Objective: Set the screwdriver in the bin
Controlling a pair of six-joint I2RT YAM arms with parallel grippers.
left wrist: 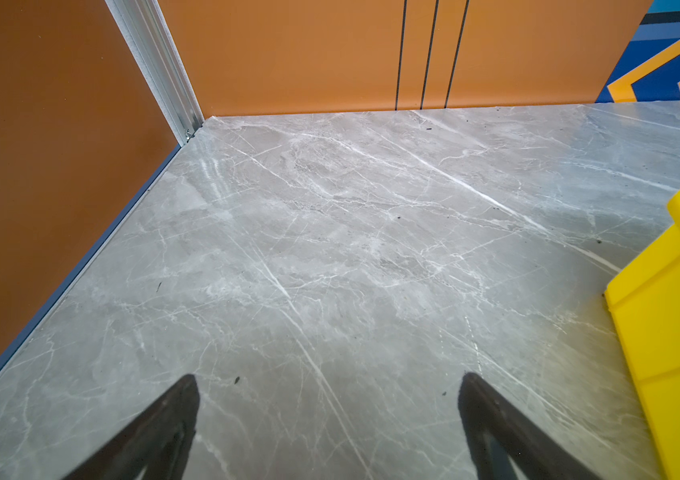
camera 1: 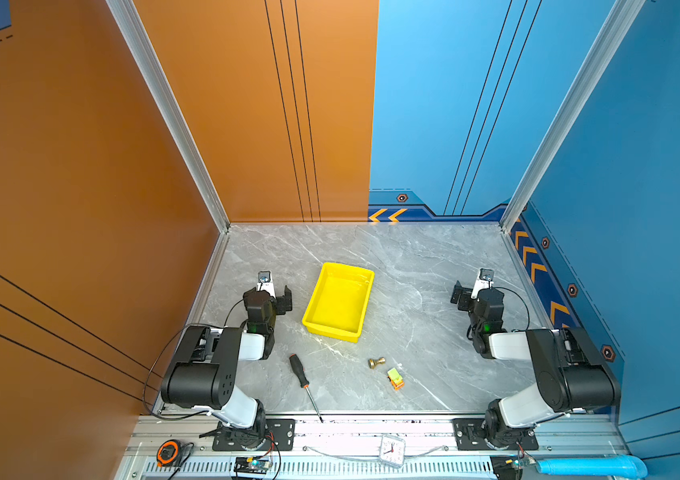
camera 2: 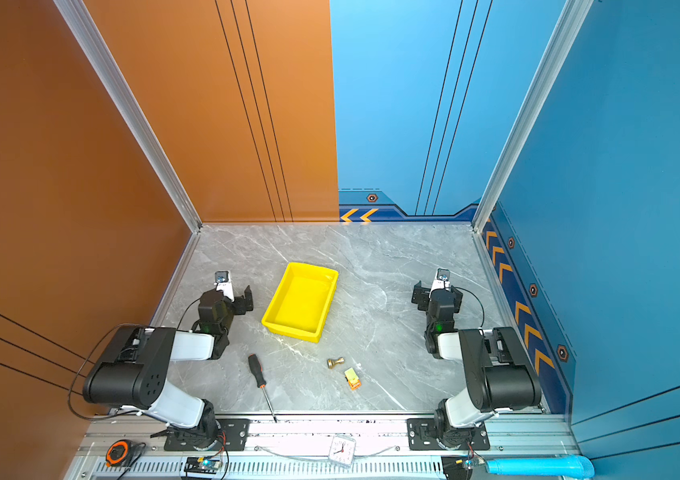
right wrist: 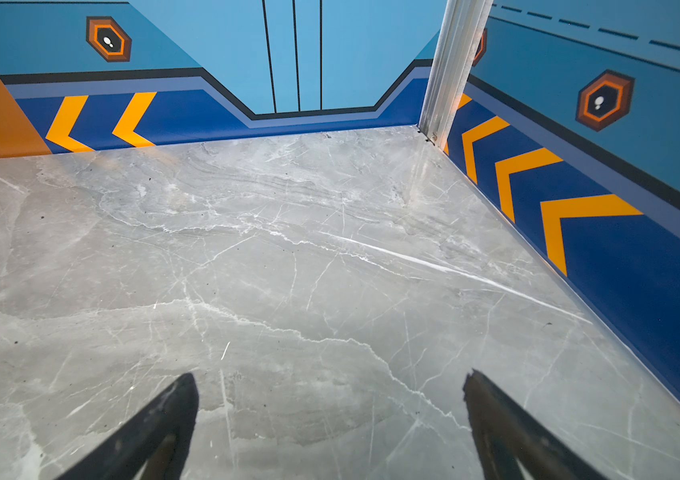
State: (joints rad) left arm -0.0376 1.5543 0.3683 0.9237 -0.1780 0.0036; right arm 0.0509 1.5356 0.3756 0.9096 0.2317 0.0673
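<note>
Screwdriver (camera 1: 304,380) outside bin (camera 1: 332,332), both claws released.
Screwdriver lies flat on table (camera 1: 413,257), apart from bin, off its near left corner. Left gripper (left wrist: 328,378) beside bin's left wall, jaws spread, empty; right gripper (right wrist: 331,374) well right of bin, jaws spread, empty.

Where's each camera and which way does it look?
Top views: high on near side, looking down at left arm, right arm, bin, screwdriver.
Left wrist: on left arm, facing orange corner; open left gripper shows.
Right wrist: on right arm, facing blue corner; open right gripper shows.
Shared: left wrist and top views see bin.
</note>
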